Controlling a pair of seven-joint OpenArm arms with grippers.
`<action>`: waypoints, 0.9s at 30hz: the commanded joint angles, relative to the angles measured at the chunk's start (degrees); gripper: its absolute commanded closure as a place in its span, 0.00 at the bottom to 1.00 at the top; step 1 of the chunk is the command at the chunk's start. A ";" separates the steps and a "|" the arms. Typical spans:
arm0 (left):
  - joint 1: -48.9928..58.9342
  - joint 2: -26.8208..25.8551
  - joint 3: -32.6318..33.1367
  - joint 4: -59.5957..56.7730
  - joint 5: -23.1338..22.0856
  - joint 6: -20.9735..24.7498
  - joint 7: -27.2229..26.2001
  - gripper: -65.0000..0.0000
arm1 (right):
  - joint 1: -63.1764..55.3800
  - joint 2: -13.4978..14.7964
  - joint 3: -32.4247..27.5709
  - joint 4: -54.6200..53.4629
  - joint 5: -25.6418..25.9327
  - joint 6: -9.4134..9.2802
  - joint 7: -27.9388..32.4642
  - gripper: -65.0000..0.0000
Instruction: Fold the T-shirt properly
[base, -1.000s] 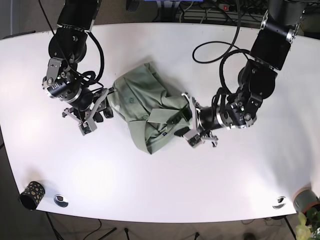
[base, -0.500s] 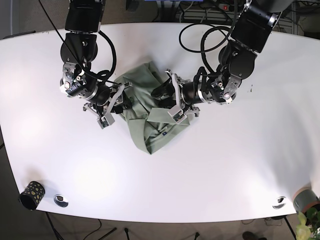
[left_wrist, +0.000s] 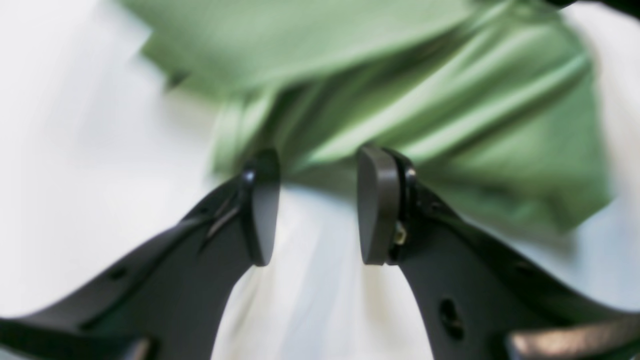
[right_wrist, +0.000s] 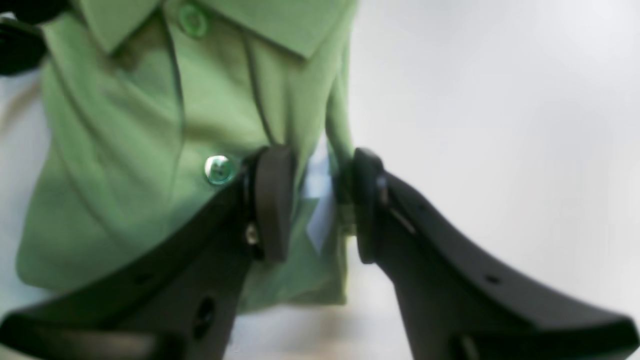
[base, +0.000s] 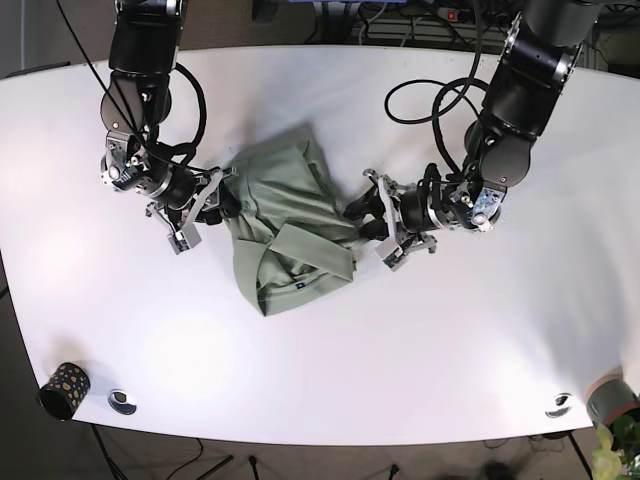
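Observation:
The green button-up T-shirt (base: 290, 225) lies crumpled in the middle of the white table (base: 320, 380). My right gripper (base: 205, 205) is at the shirt's left edge. In the right wrist view my right gripper (right_wrist: 317, 205) has its jaws partly apart, with a fold of the shirt (right_wrist: 150, 125) hanging between them beside a button (right_wrist: 218, 169). My left gripper (base: 375, 218) is at the shirt's right edge. In the left wrist view my left gripper (left_wrist: 320, 210) is open with bare table between the jaws, and the blurred shirt (left_wrist: 425, 100) lies just beyond the fingertips.
A dark patterned cup (base: 62, 390) and a small round disc (base: 122, 401) sit at the front left corner. Another disc (base: 558, 405) and a plant pot (base: 612, 402) are at the front right. Cables lie beyond the far edge.
Both arms have moved down toward the table. The shirt's lower corner swung left and its folds changed shape. My left gripper now sits at the shirt's right edge instead of over it.

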 joint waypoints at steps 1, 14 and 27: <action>-1.47 -1.26 -0.45 4.94 -1.17 -0.14 -1.49 0.64 | 0.75 0.80 0.30 4.02 -0.19 -0.25 -0.50 0.71; 4.24 1.73 -0.01 19.09 -1.00 0.39 -1.49 0.64 | -2.06 -1.22 1.44 21.25 -0.81 -0.69 -9.99 0.71; 6.88 12.54 3.16 12.68 -0.82 0.47 -1.49 0.64 | -0.04 0.71 7.59 7.09 -0.45 -0.25 -7.44 0.71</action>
